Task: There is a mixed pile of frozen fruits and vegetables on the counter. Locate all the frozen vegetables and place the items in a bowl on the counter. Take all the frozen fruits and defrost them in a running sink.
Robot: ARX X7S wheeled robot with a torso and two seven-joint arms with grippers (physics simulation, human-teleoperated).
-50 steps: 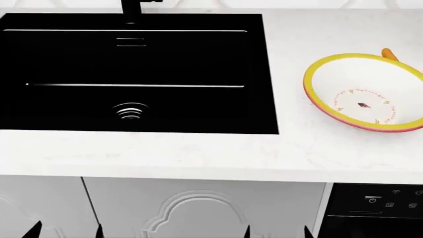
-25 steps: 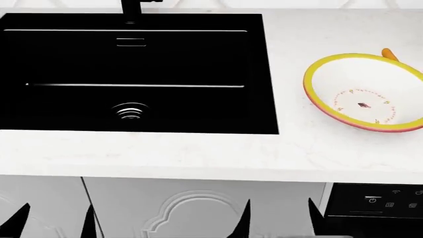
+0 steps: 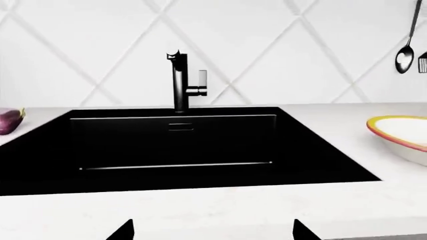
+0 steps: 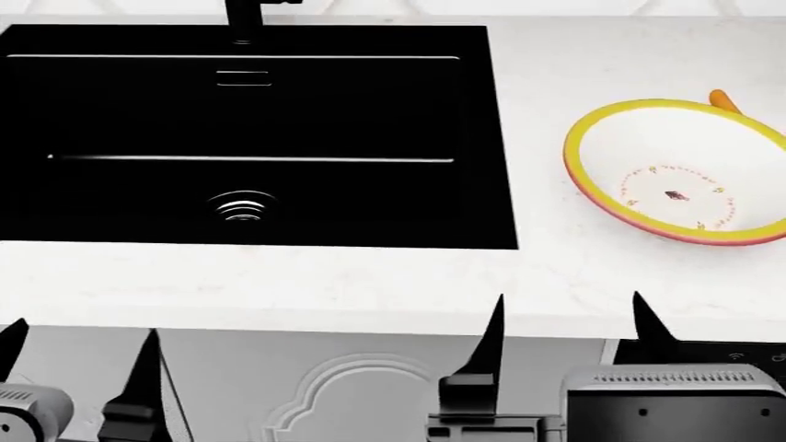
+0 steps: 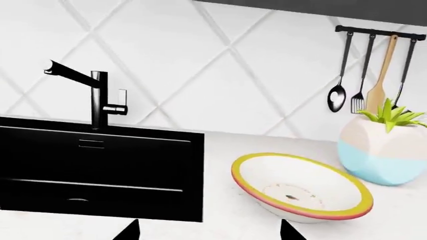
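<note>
White diamond-patterned tiling is seen behind the marble-like table (image 4: 368, 285), into which the black sink (image 4: 246, 138) is set, with its round drain (image 4: 242, 208) toward the near side and the black faucet (image 3: 179, 80) standing at its far rim. At about three o'clock from the sink, the yellow-rimmed bowl (image 4: 676, 170) is found on the table, with nothing inside it but its floral dots. A small orange piece (image 4: 723, 98) is glimpsed just beyond the bowl's far rim, at about one o'clock from it. In the left wrist view, the purple eggplant (image 3: 10, 121) is seen lying on the table beyond the sink's other side. A white-and-blue plant pot (image 5: 383, 150) is placed behind the bowl, under hanging utensils (image 5: 373, 80). The left hand (image 4: 80, 354) and the right hand (image 4: 565, 322) are both held at six o'clock near the table's front edge, each with its fingers spread wide and nothing between them
</note>
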